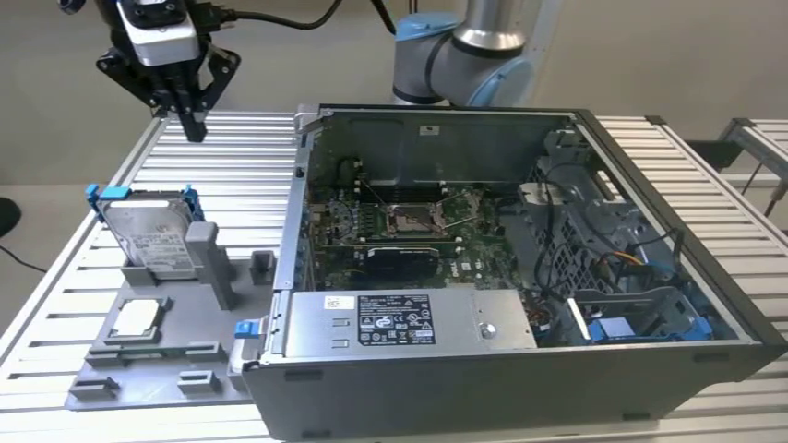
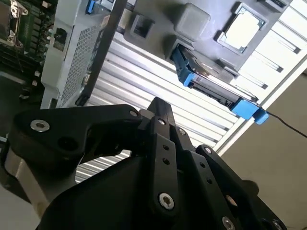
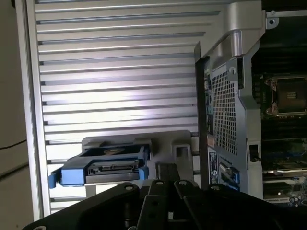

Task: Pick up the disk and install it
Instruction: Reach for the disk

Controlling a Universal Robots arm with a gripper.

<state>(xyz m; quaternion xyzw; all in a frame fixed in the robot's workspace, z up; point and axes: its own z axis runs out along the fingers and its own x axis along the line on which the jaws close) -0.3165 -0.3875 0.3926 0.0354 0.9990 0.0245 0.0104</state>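
The disk (image 1: pixel 150 238), a silver-grey drive with a white label in a blue carrier frame, leans upright in a grey fixture (image 1: pixel 161 365) at the exterior view's left. My gripper (image 1: pixel 195 132) hangs well above and behind it over the slatted table, fingers shut with nothing between them. Both wrist views show the disk (image 2: pixel 211 85) (image 3: pixel 109 167) edge-on beyond the black fingertips of the gripper (image 2: pixel 160 104) (image 3: pixel 166 168).
An open computer case (image 1: pixel 493 388) lies right of the fixture, with a motherboard (image 1: pixel 407 226), a grey power-supply box (image 1: pixel 394 321) and a blue-tabbed drive bay (image 1: pixel 640 325). A small square silver chip (image 1: pixel 136 317) rests on the fixture. The slatted aluminium table (image 1: pixel 234 157) lies beneath.
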